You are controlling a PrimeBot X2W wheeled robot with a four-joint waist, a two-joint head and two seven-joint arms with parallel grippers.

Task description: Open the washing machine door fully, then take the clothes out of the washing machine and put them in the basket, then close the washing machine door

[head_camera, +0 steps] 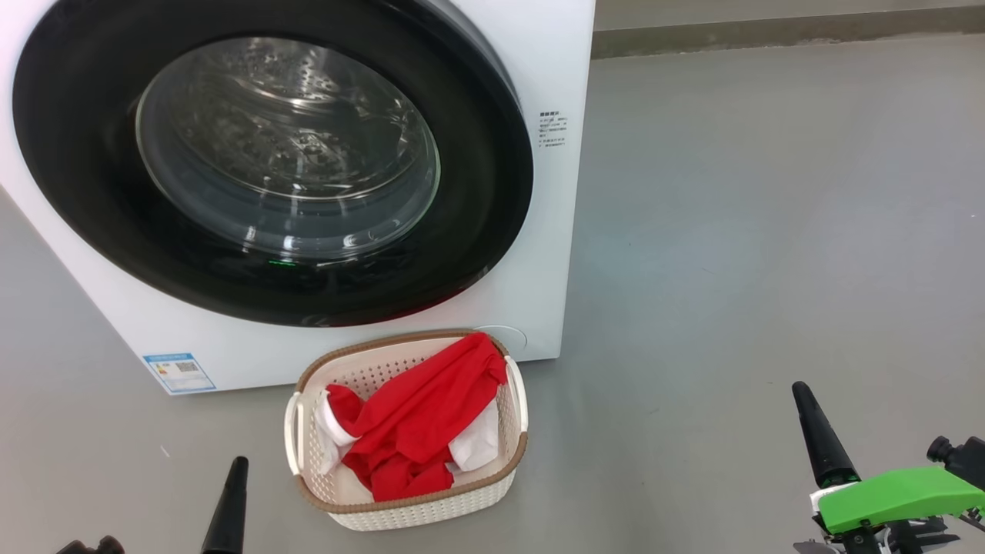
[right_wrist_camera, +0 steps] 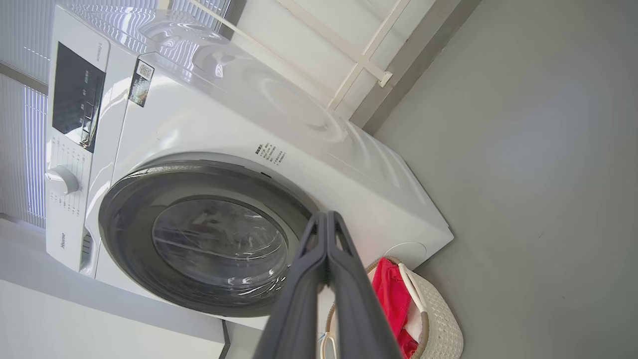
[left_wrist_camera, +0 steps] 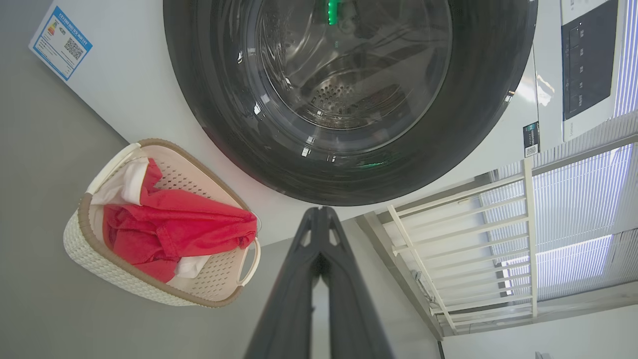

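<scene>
The washing machine (head_camera: 531, 292) stands at the upper left, its round black-rimmed door (head_camera: 477, 192) lying flat against the front, glass bowl showing the steel drum. On the floor just before it sits the cream basket (head_camera: 419, 512) holding red and white clothes (head_camera: 419, 423). My left gripper (head_camera: 237, 465) rises at the bottom left, left of the basket, and my right gripper (head_camera: 803, 391) stands at the lower right, well away from it. Both grippers are shut on nothing, their fingers pressed together in the left wrist view (left_wrist_camera: 321, 214) and the right wrist view (right_wrist_camera: 326, 219).
Grey floor (head_camera: 769, 231) stretches to the right of the machine up to a darker skirting strip (head_camera: 769, 35). A blue label (head_camera: 178, 372) sits low on the machine's front. A white railing (left_wrist_camera: 463, 239) and window blinds stand beside the machine.
</scene>
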